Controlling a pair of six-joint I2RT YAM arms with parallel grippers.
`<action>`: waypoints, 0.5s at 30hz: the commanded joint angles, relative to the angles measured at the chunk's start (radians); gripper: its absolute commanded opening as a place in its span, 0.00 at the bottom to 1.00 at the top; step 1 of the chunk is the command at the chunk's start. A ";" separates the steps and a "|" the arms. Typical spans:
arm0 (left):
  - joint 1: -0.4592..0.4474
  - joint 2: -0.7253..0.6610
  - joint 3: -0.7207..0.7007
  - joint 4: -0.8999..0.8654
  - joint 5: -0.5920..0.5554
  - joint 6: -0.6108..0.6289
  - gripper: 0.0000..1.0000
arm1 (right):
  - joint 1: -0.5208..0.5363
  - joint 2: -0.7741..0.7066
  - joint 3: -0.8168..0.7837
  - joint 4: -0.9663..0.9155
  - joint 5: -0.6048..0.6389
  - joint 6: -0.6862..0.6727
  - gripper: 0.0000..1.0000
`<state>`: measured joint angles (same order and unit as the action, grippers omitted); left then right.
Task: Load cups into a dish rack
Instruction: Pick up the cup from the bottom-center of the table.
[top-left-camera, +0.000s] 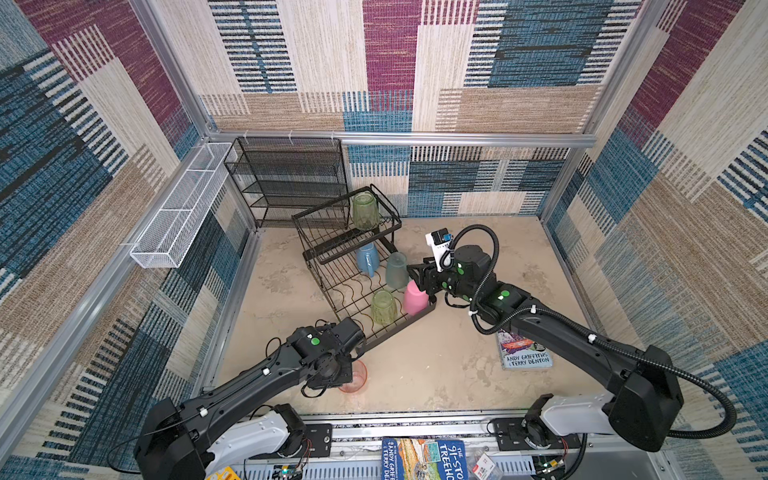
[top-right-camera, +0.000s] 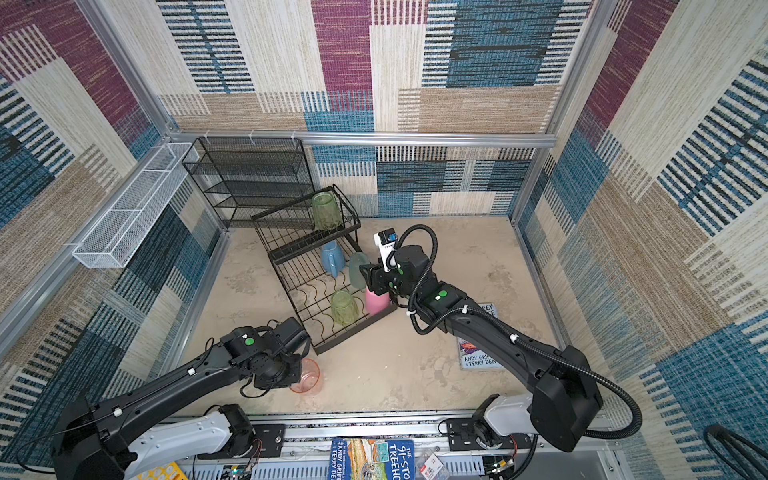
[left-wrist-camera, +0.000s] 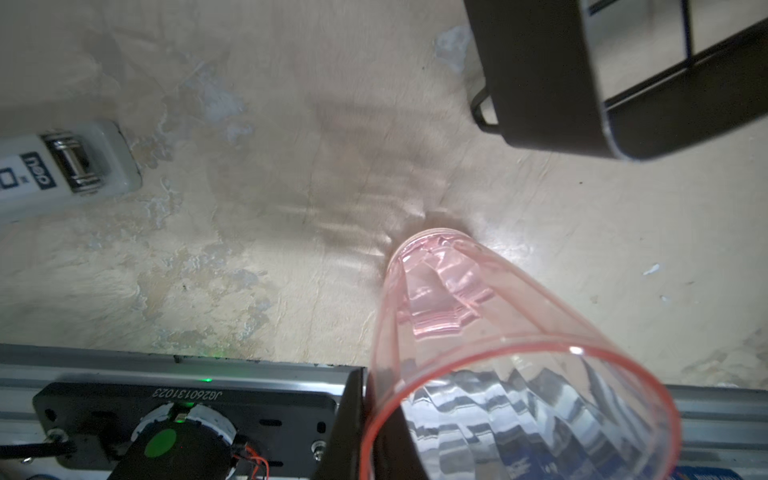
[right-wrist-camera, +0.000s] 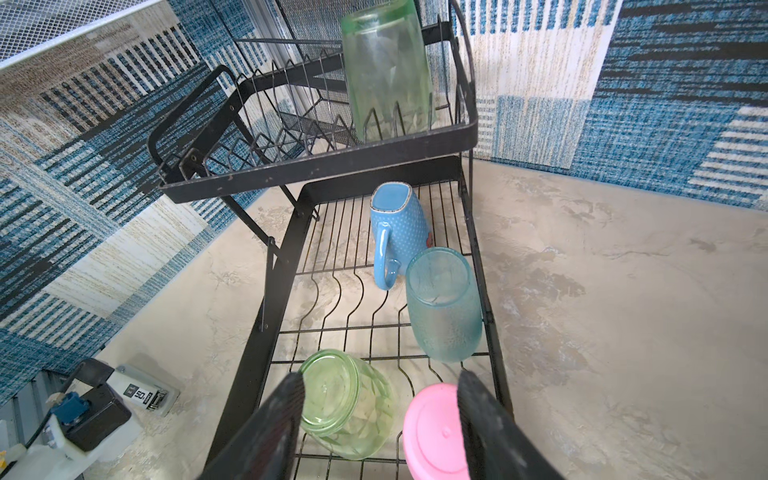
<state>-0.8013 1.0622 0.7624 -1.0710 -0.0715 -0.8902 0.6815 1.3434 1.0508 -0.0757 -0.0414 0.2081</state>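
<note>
Pinching the rim of the translucent pink cup (left-wrist-camera: 478, 332), the left gripper (left-wrist-camera: 368, 390) shows in the left wrist view with its jaws pressed together on the wall, one finger inside the mouth and one outside. That cup is mouth up on the table (top-left-camera: 415, 374), outside the dish rack (top-left-camera: 399, 328) and just beside its near corner. Cannot tell whether its base has left the surface.

Right gripper (right-wrist-camera: 380, 376): jaws spread, nothing between them, hanging over the near end of the lower tray (right-wrist-camera: 282, 291). In a top view it (top-left-camera: 419, 274) sits close to two cups; contact cannot be judged.

Rack contents:
- raised basket (top-left-camera: 316, 224): green cup (top-left-camera: 365, 210), mouth down.
- lower tray, far end: blue mug (top-left-camera: 368, 258), with the frosted teal cup (top-left-camera: 397, 270) just beside it.
- lower tray, near end: second green cup (top-left-camera: 383, 306), leaning, with the opaque pink cup (top-left-camera: 414, 297) beside it.

Book (top-left-camera: 523, 353) flat on the table, partly under the right arm. Black mesh shelf unit (top-left-camera: 286, 178) at the back wall behind the rack. White mesh trough (top-left-camera: 178, 212) on the left rail.
</note>
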 joint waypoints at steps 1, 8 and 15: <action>-0.001 -0.017 0.017 -0.012 -0.003 -0.001 0.05 | 0.000 -0.007 -0.003 0.029 0.014 -0.006 0.62; -0.005 -0.066 0.055 -0.037 0.045 0.040 0.03 | 0.001 -0.012 0.002 0.027 0.017 -0.001 0.62; -0.042 -0.057 0.135 -0.034 0.069 0.112 0.02 | -0.007 -0.007 0.030 -0.010 0.026 0.019 0.62</action>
<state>-0.8349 0.9962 0.8654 -1.1049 -0.0185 -0.8387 0.6800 1.3369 1.0641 -0.0811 -0.0330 0.2108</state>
